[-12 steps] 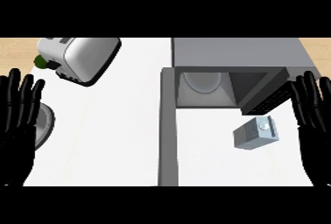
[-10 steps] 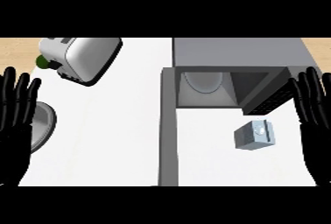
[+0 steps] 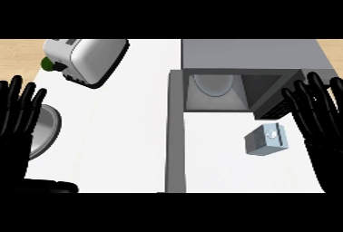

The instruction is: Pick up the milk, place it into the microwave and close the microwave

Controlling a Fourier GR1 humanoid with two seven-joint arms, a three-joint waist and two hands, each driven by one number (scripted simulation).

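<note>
White counter (image 3: 120, 136) carries the microwave (image 3: 248, 54), whose door (image 3: 175, 131) is swung fully open. The milk carton (image 3: 266, 139) sits on the counter just in front of the microwave's cavity; its markings cannot be read. The right hand (image 3: 320, 118) is beside the microwave and the left hand (image 3: 17, 122) is well left of it. Both have straight fingers and hold nothing. A toaster (image 3: 87, 56) lies left of the microwave.

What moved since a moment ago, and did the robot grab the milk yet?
Both hands moved: the left shifted and turned slightly, and the right slid a little inward, toward the milk, fingers open and touching nothing. Nothing was grabbed or let go. The milk, the microwave with its door open and the toaster stayed put.
</note>
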